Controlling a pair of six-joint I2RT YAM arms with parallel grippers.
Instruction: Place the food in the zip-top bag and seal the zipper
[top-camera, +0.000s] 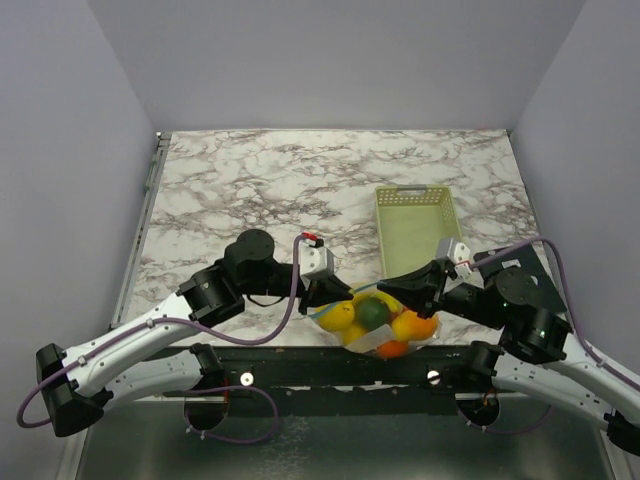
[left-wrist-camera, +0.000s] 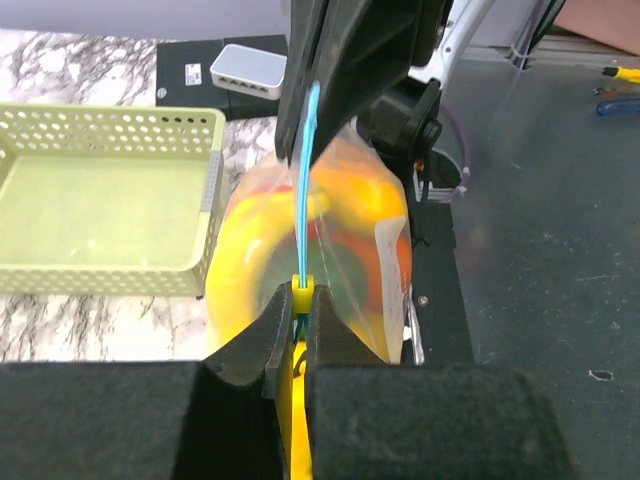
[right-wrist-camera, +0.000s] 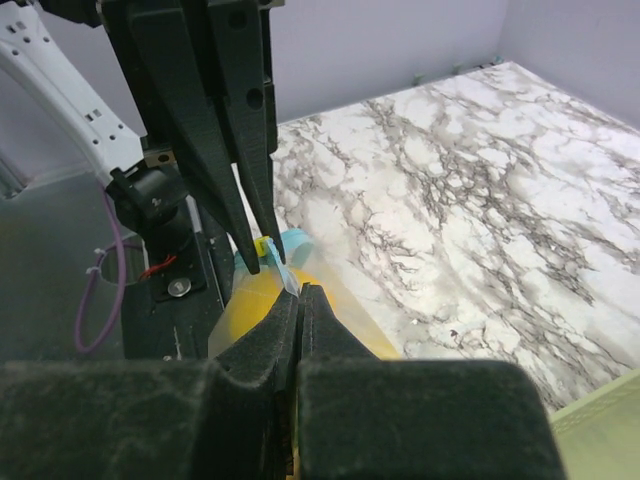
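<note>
The clear zip-top bag (top-camera: 366, 343) hangs at the table's near edge between both grippers, holding the food: a dark green piece (top-camera: 374, 313), an orange (top-camera: 413, 325) and yellow fruit (top-camera: 338, 315). My left gripper (top-camera: 335, 295) is shut on the yellow slider (left-wrist-camera: 303, 289) partway along the light blue zipper (left-wrist-camera: 306, 180). The zipper runs as one thin taut line to my right gripper (top-camera: 402, 287), which is shut on the bag's mouth edge (right-wrist-camera: 290, 275). In the right wrist view the left gripper's fingers (right-wrist-camera: 235, 150) pinch the slider (right-wrist-camera: 262, 245) close to my right gripper (right-wrist-camera: 300, 292).
A pale yellow-green slotted basket (top-camera: 416, 232) stands empty just behind the right gripper; it also shows in the left wrist view (left-wrist-camera: 100, 205). The marble table (top-camera: 280, 180) stretches behind. The black mounting rail (top-camera: 330, 375) lies under the bag.
</note>
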